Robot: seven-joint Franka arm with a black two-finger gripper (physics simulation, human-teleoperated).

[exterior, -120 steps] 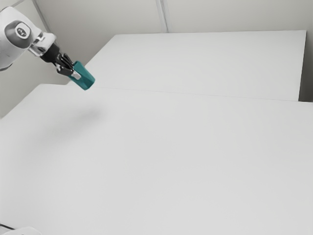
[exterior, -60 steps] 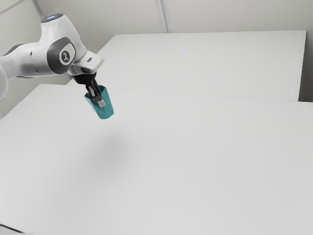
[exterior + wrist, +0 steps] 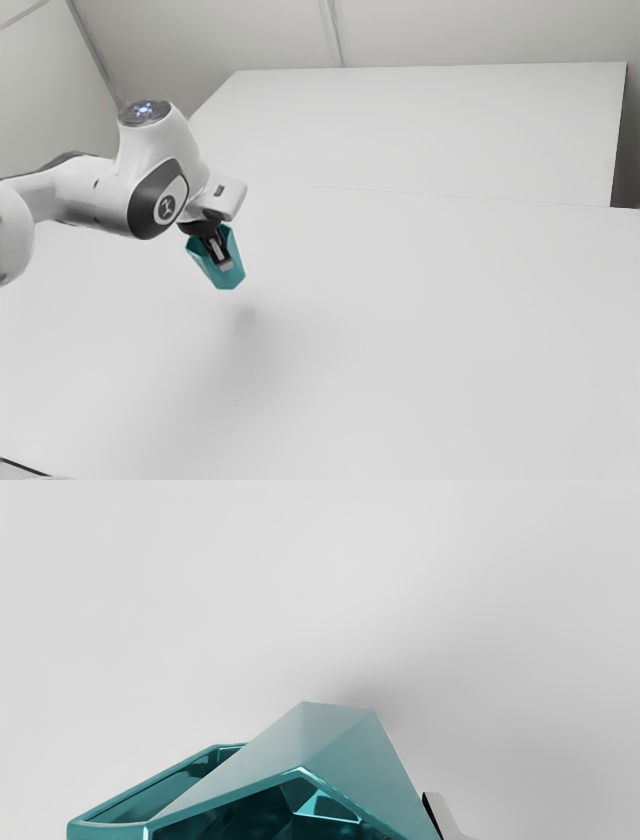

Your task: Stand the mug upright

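glossy teal faceted mug (image 3: pixel 233 277): tilted above flat white surface (image 3: pixel 450 350), gripped by black two-finger hand (image 3: pixel 222 262). judged step: righting; next, level and lower.

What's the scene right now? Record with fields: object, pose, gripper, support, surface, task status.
object: mug, teal, faceted
pose: tilted, mouth toward the arm's hand
gripper: black two-finger gripper, shut on the mug's wall
support: held in the air, shadow on the table
surface: plain, pale grey tabletop
task status: mug not yet set upright on the table
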